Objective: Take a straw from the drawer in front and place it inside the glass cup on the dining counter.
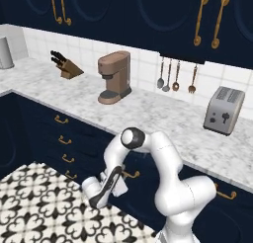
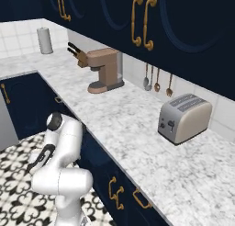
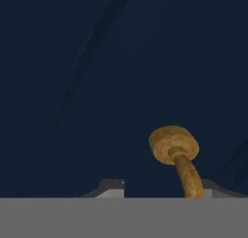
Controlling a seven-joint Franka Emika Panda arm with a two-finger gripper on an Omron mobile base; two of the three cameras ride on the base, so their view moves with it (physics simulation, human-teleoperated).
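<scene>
Navy cabinet fronts fill the background, with the drawer [image 3: 97, 87] shut, so the straw stays hidden inside. Our gripper [image 3: 160, 193] sits at the gold handle [image 3: 177, 155]; whether its fingers clench it we cannot tell. We should confirm the grip, then pull straight out from the drawer front

- Drawer [image 3: 97, 87]: navy-blue front; curved gold handle [image 3: 177, 157].
- Worktop [image 1: 163, 118]: white-grey marble.
- Wall tiles [image 1: 143, 64]: white.
- Floor [image 1: 34, 197]: black-and-white ornamental pattern.
- Coffee machine [image 1: 114, 76]: brown.
- Toaster [image 1: 224, 110]: silver-grey.
- Knife block [image 1: 70, 69]: tan wood, black knife handles.
- Upper cabinets [image 1: 128, 15]: navy, gold handles.
- Arm [image 1: 168, 178]: white, dark joints.
</scene>
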